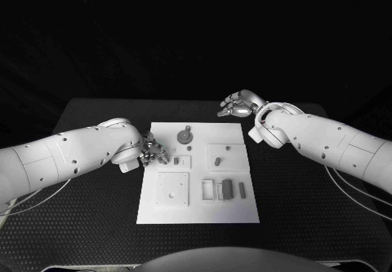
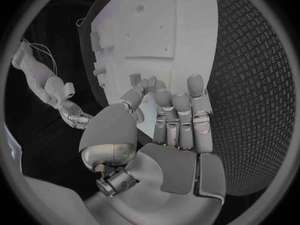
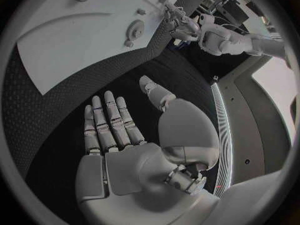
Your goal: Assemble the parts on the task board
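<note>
The white task board [image 1: 196, 211] lies in the middle of the black table. My left hand [image 1: 151, 152] hovers at the board's left edge with its fingers nearly shut, most likely on a small part; in the left wrist view the fingertips [image 2: 195, 82] reach over the board [image 2: 169, 30], close to a small grey part [image 2: 134, 78]. That part [image 1: 177, 161] stands in a square seat. My right hand [image 1: 238, 105] is open over the table beyond the board's far right corner, its palm [image 3: 125, 135] bare. A grey gear-like part [image 1: 185, 136] lies at the board's far end.
A square plate [image 1: 174, 188] and two grey blocks [image 1: 227, 189] and two open white trays sit on the board's near half, and another small part [image 1: 218, 161] on its right side. Bare black table [image 1: 318, 215] surrounds the board.
</note>
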Controlling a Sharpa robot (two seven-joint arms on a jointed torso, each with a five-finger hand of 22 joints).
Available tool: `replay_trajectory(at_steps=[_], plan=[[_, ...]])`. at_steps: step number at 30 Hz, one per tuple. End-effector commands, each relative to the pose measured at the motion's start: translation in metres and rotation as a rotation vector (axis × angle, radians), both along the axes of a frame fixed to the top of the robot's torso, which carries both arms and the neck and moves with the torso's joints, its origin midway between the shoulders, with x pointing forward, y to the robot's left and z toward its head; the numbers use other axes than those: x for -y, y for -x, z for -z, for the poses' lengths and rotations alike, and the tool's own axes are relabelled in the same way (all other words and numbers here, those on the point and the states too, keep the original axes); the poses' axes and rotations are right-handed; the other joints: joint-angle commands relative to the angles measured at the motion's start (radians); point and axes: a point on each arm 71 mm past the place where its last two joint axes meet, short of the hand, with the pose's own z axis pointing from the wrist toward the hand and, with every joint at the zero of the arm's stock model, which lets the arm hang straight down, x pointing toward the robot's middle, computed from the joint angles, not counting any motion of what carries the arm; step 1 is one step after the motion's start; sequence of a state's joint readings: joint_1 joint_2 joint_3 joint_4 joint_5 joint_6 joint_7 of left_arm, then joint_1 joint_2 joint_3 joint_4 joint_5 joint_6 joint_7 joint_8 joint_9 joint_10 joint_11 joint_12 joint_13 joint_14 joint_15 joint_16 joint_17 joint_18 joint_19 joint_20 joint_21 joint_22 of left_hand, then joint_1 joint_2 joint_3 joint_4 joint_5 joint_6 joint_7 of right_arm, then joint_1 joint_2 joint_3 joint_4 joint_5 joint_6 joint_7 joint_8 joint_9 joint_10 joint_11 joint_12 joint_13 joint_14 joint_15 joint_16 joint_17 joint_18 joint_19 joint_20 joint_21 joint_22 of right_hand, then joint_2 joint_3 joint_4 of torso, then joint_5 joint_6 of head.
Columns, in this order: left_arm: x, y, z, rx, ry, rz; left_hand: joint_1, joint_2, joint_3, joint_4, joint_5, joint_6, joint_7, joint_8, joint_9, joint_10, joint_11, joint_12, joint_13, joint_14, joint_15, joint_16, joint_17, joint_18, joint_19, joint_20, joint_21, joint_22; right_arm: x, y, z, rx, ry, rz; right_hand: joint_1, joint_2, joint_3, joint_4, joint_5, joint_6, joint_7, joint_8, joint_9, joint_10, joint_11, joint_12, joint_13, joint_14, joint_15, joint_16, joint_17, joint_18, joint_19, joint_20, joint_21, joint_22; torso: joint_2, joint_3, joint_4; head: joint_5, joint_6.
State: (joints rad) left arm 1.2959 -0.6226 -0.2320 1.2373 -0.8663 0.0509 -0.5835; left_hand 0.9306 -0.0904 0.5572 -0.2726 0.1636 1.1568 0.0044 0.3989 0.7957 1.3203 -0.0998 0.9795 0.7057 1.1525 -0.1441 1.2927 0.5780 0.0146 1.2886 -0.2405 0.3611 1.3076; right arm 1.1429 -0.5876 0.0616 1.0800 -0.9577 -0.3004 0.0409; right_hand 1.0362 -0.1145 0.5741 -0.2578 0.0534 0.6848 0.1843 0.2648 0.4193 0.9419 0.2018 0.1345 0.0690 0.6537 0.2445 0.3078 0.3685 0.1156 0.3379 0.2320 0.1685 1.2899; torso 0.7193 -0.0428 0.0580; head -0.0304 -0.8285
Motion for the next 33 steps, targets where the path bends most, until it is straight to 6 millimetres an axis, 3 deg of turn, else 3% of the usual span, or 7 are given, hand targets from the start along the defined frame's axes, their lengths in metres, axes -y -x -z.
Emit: replay_trajectory(at_steps=[1, 25, 33], plan=[[0.0003, 0.0002, 0.001, 0.015, -0.009, 0.007, 0.075, 0.062, 0.022, -0.018, 0.002, -0.008, 0.001, 0.004, 0.001, 0.004, -0.005, 0.007, -0.002, 0.003, -0.001, 0.003, -0.001, -0.006, 0.003, -0.001, 0.005, 0.023, -0.0013, 0.0004, 0.0003, -0.003, 0.0, -0.012, -0.005, 0.002, -0.002, 0.001, -0.001, -0.005, 0.055, 0.007, -0.002, 0.006, 0.0, -0.004, -0.001, 0.0, 0.004, -0.006, -0.002, -0.015, 0.0, 0.001, -0.004, 0.001, 0.0, 0.0, -0.0002, 0.0, -0.001], [0.0054, 0.0009, -0.0005, 0.047, -0.039, 0.072, 0.08, 0.061, 0.022, -0.018, -0.008, -0.01, 0.001, 0.007, -0.001, 0.004, -0.005, 0.007, -0.002, 0.003, 0.0, 0.004, -0.002, -0.005, 0.002, -0.001, 0.007, 0.023, -0.0016, 0.0003, 0.0006, -0.006, 0.0, -0.014, -0.006, 0.002, -0.003, 0.002, -0.001, -0.006, 0.055, 0.007, -0.002, 0.007, 0.001, -0.006, -0.001, 0.0, 0.005, -0.006, -0.002, -0.015, 0.0, 0.001, -0.006, 0.003, 0.0, 0.0007, -0.0011, 0.001, 0.0], [0.0073, 0.0016, -0.0011, 0.057, -0.046, 0.087, 0.075, 0.048, 0.016, -0.017, -0.001, -0.011, 0.002, 0.009, -0.003, 0.004, -0.004, 0.007, -0.003, 0.003, 0.002, 0.003, -0.002, -0.005, 0.0, 0.001, 0.008, 0.022, -0.0016, 0.0003, 0.0006, -0.006, 0.0, -0.014, -0.007, 0.001, -0.003, 0.003, -0.001, -0.006, 0.056, 0.007, -0.002, 0.007, 0.001, -0.007, -0.001, 0.0, 0.005, -0.006, -0.002, -0.015, 0.0, 0.001, -0.006, 0.003, 0.0, 0.0005, -0.0003, 0.001, -0.001]])
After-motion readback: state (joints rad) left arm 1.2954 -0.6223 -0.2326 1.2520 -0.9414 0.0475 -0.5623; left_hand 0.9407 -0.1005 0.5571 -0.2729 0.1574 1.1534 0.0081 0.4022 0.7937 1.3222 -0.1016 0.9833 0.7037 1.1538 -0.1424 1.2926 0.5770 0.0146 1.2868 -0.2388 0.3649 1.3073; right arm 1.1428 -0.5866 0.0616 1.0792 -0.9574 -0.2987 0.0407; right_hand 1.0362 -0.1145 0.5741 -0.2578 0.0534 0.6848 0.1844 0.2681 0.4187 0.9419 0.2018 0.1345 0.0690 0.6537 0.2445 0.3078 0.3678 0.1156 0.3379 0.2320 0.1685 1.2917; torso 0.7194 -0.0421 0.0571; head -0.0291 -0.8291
